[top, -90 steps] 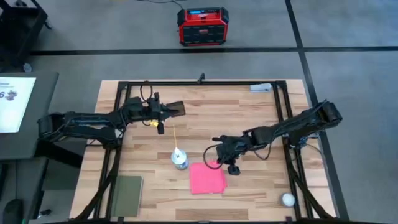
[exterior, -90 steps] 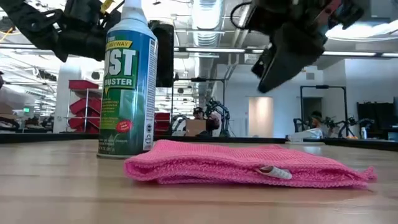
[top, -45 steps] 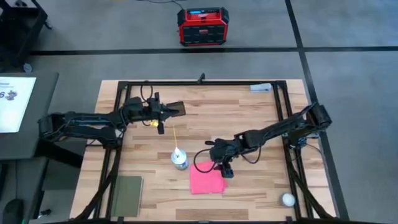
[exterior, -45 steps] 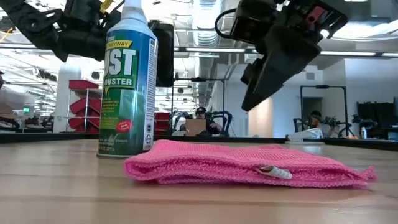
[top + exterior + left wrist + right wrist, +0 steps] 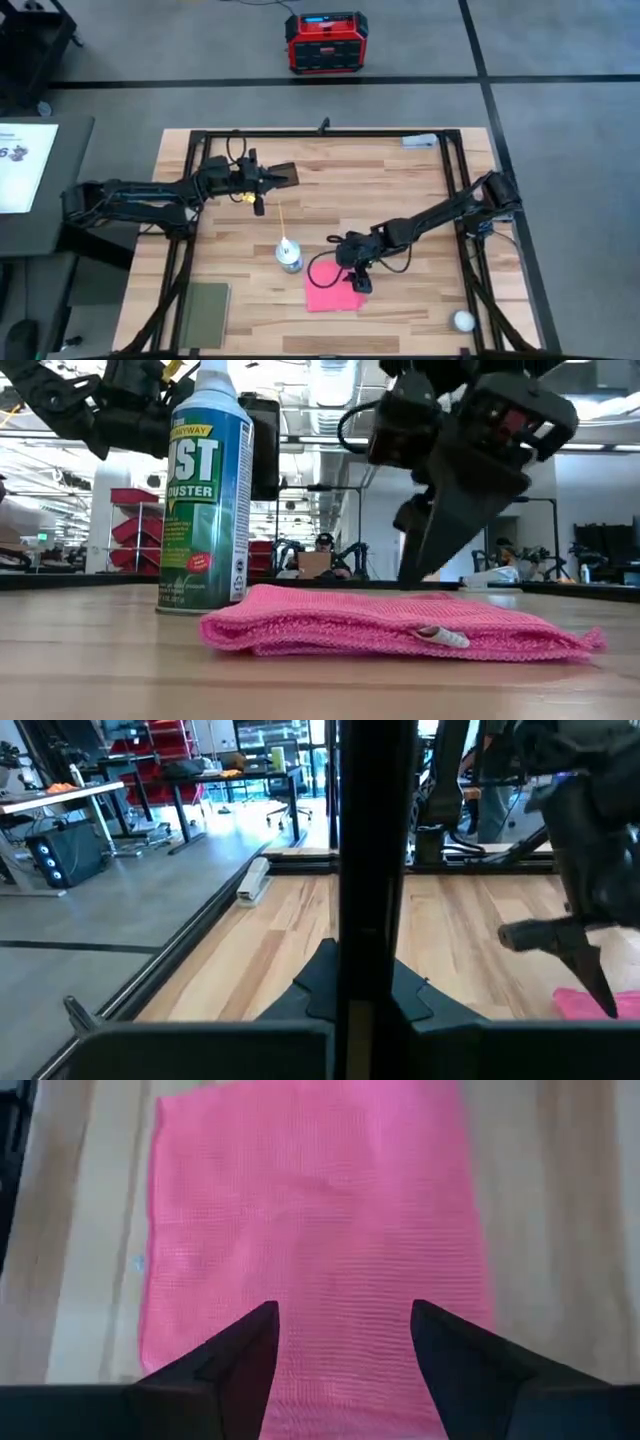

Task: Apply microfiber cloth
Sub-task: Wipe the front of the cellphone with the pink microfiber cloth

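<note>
The pink microfiber cloth lies flat on the wooden table, near its front edge. My right gripper stands over the cloth's far right part, open, with its fingers pointing down at it. At the far left my left gripper is shut on a black phone, which shows edge-on in the left wrist view. My left gripper pinches the black phone between its two fingers at the phone's left end. It comes level from the table's left, and the phone sticks out toward the right. The phone is lifted clear of the table. Whether my right gripper touches the cloth, I cannot tell.
A duster spray can with a thin yellow straw stands just left of the cloth. A dull green pad lies at the near left, a white ball at the near right. A black frame borders the table.
My right gripper has gone down and toward the table's left and near edges. It was beside the cloth's far right corner and is now low over the cloth. The cloth has stayed where it was.
</note>
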{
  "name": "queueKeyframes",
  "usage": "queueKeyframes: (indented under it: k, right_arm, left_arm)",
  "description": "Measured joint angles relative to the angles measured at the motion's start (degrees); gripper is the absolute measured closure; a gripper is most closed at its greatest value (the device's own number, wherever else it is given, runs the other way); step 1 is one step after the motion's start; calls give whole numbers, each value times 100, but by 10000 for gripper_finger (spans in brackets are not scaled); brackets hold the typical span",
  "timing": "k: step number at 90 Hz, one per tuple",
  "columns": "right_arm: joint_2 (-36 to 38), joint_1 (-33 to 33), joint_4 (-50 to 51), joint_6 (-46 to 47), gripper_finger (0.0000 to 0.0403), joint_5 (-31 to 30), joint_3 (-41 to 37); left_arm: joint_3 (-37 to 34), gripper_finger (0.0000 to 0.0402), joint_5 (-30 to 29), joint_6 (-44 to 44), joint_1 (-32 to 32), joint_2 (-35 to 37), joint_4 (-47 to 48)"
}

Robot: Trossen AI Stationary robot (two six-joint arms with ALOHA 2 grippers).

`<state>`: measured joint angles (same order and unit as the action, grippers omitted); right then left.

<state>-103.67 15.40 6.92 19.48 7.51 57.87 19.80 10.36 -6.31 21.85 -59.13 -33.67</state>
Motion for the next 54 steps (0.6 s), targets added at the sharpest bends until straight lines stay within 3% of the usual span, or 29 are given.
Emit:
queueKeyframes:
  k: [45,54]
  right_arm:
    - [-509,-56,-283,2,187,-289,19]
    - [-518,-79,-254,-2,209,-447,19]
  left_arm:
    - [-4,401,103,-83,0,-2,70]
    - [-5,401,100,-70,0,-2,85]
